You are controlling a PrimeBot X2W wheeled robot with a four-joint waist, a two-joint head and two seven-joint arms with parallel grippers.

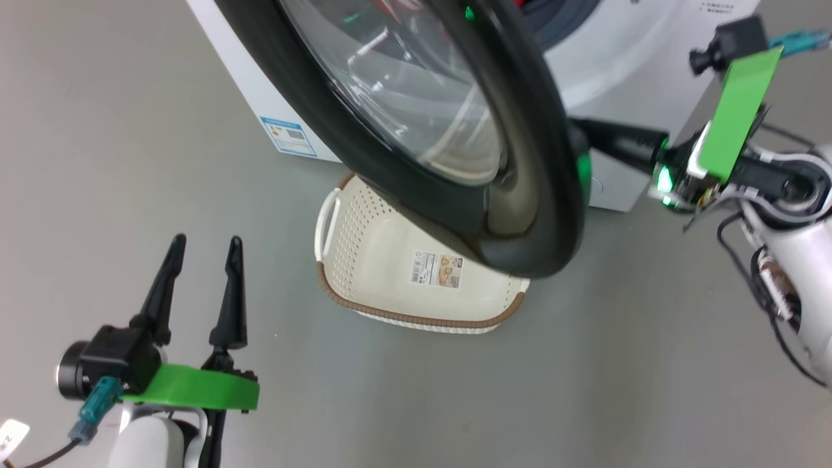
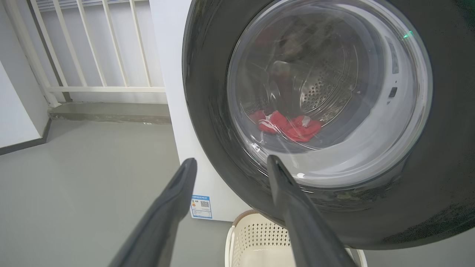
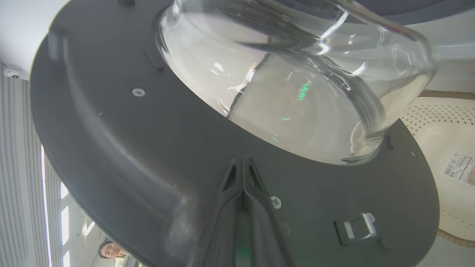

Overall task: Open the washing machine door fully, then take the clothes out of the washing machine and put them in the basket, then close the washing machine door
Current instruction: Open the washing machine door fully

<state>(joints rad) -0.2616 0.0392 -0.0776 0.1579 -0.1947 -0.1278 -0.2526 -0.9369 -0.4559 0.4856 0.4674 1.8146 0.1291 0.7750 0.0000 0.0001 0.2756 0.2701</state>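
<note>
Before the washing machine, the washing machine door stands part-open over the basket, the clothes lying in the drum. Right gripper, fingers pressed together, tips against the door's grey inner face. Left gripper spread wide, holding nothing.

Grey floor meets white bars, perhaps a railing; a person is visible.

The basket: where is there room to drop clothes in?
The basket is bare inside; its near brown-rim side and left-handle side are open. The washing machine door hangs over its far right part: crowded there. Floor between basket and left gripper is free.
</note>
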